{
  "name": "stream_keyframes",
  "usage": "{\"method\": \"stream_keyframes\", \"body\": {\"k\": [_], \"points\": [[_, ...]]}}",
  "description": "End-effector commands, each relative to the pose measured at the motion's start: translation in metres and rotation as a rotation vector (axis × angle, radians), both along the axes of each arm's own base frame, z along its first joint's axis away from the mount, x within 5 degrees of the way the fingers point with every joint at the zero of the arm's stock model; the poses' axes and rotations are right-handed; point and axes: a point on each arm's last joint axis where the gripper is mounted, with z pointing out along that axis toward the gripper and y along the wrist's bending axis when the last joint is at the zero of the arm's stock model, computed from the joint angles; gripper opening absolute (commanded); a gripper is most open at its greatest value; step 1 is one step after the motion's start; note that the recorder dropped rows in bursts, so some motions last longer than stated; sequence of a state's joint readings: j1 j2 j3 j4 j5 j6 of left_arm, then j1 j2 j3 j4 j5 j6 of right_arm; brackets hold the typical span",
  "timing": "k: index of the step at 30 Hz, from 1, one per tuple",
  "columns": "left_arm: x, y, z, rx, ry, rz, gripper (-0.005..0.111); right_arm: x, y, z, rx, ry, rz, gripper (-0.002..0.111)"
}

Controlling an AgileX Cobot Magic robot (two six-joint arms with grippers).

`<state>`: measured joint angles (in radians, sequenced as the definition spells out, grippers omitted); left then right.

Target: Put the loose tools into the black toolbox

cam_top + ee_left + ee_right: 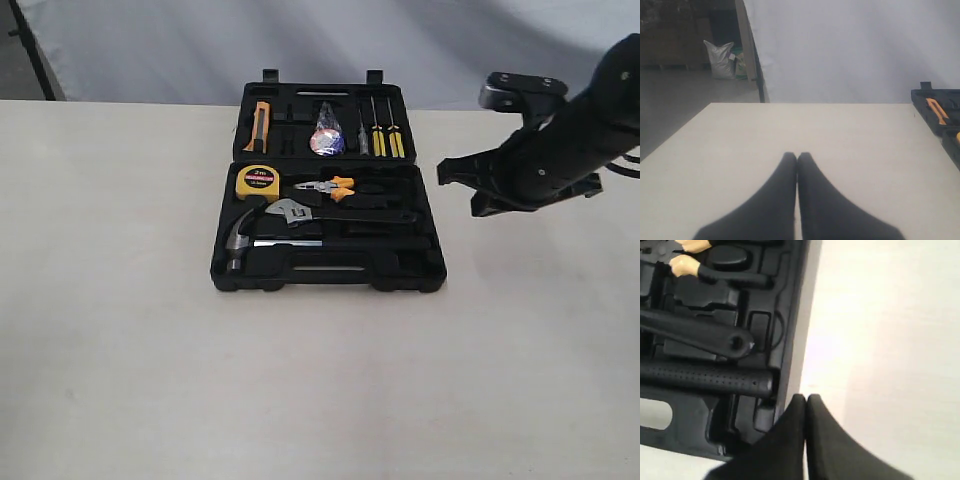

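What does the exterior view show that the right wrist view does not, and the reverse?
Only exterior: the yellow tape measure, the small black tape roll with blue-red label, the head of the steel claw hammer. Only right wrist: the hole at the handle end of the black adjustable wrench. Both: the large black plastic toolbox holding hammer, wrench and orange-yellow-armed pliers.

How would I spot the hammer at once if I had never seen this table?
Find the open black toolbox in the middle of the pale table. In its nearer half, along the front, lies the hammer, head at the left. Unlike the black wrench just behind it, it has a shiny curved claw head and chrome neck.
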<state>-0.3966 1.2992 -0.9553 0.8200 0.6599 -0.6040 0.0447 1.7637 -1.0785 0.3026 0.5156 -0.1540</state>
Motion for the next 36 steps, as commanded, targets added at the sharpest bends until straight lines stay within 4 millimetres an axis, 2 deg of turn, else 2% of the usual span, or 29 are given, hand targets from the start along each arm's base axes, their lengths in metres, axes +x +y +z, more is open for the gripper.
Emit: {"method": "stream_keyframes", "body": {"k": [1, 8, 12, 17, 20, 23, 26, 29, 33, 36], "points": [[-0.002, 0.0, -0.001, -0.027, -0.005, 0.001, 0.001, -0.022, -0.007, 0.015, 0.04, -0.04, -0.086, 0.0], [-0.002, 0.0, -0.001, -0.027, -0.005, 0.001, 0.001, -0.076, -0.009, 0.05, 0.035, -0.123, -0.074, 0.0], [-0.002, 0.0, -0.001, -0.027, -0.005, 0.001, 0.001, -0.118, -0.013, 0.071, 0.008, -0.222, -0.074, 0.0], [-0.002, 0.0, -0.001, -0.027, -0.005, 0.001, 0.001, -0.183, -0.019, 0.092, -0.045, -0.41, -0.078, -0.001], [-0.002, 0.0, -0.001, -0.027, -0.005, 0.001, 0.001, -0.219, -0.023, 0.096, -0.078, -0.548, -0.086, -0.001], [-0.002, 0.0, -0.001, -0.027, -0.005, 0.001, 0.001, -0.25, -0.027, 0.089, -0.133, -0.664, -0.077, -0.001], [-0.002, 0.0, -0.001, -0.027, -0.005, 0.001, 0.001, -0.276, -0.028, 0.08, -0.151, -0.757, -0.078, -0.001], [-0.002, 0.0, -0.001, -0.027, -0.005, 0.001, 0.001, -0.299, -0.029, 0.08, -0.141, -0.871, -0.09, -0.001], [-0.002, 0.0, -0.001, -0.027, -0.005, 0.001, 0.001, -0.322, -0.029, 0.085, -0.131, -1.026, -0.103, -0.001], [-0.002, 0.0, -0.001, -0.027, -0.005, 0.001, 0.001, -0.323, -0.029, 0.087, -0.134, -1.037, -0.101, -0.001]]}}
